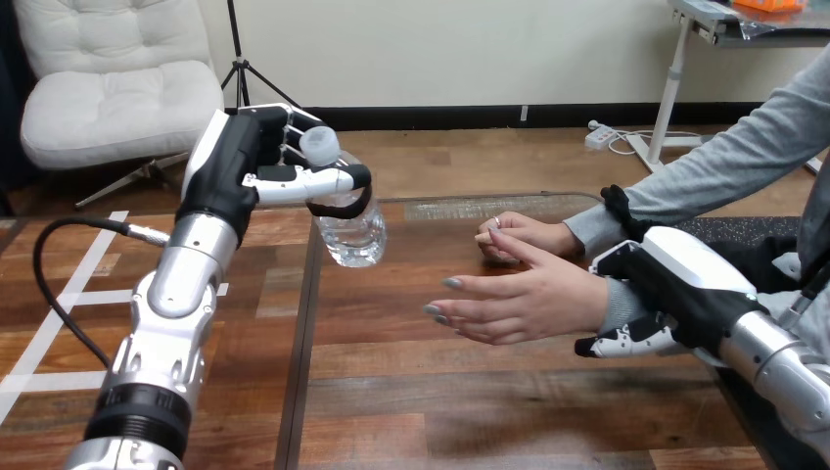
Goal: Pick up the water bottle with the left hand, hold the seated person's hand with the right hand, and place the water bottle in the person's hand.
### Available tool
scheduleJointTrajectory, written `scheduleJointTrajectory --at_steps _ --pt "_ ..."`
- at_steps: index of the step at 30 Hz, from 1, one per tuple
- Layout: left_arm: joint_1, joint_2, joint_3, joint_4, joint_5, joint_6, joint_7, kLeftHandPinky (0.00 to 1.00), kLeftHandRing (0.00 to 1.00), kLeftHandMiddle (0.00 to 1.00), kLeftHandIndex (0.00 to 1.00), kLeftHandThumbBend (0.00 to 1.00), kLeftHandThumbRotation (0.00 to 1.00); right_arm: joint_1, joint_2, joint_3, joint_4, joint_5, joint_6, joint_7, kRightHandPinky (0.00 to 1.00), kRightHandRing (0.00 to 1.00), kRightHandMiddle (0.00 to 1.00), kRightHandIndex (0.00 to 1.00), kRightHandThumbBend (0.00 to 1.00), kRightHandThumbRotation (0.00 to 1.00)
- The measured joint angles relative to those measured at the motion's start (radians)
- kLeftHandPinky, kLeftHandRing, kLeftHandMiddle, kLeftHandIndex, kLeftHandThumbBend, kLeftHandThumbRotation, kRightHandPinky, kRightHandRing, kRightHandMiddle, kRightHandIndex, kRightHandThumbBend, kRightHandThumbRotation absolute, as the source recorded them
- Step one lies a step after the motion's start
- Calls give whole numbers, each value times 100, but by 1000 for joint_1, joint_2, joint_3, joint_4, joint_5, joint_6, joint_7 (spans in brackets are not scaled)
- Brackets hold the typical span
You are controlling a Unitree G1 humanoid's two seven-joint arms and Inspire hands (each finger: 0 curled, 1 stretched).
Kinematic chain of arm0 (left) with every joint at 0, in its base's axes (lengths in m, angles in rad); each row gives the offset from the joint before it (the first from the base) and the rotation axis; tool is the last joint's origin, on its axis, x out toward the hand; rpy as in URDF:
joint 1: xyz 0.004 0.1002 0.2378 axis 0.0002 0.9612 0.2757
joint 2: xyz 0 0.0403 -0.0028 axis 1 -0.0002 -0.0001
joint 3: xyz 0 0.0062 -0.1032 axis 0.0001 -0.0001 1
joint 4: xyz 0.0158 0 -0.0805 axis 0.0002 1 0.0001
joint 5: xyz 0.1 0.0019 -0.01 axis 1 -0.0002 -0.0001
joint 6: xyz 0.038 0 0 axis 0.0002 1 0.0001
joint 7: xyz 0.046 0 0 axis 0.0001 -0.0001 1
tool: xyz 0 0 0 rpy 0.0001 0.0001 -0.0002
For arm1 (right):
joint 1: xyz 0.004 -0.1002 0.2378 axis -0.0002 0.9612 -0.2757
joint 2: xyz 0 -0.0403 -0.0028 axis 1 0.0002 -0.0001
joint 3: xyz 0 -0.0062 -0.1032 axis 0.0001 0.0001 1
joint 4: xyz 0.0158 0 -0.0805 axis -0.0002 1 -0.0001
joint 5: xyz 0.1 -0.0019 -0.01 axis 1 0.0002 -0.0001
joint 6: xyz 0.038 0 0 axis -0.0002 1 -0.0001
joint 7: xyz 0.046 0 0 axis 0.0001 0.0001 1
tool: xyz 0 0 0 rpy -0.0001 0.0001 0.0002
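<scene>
Clear plastic water bottle (354, 230) is held upright in the left hand's (245, 166) curled fingers (303, 183), the person's open hand (529, 299) well apart toward the wooden bench's (411, 392) right edge.

The head camera looks forward and down across the brown wooden plank table (470, 392), close above. Silver forearms (181, 284) enter at both lower corners.
</scene>
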Motion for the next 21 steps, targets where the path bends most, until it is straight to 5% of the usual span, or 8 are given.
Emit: scheduleJointTrajectory --at_steps 21 --pt "45 -35 -19 -84 0 14 -30 29 34 40 44 71 0 0 9 2 -39 0 18 30 19 23 29 31 64 0"
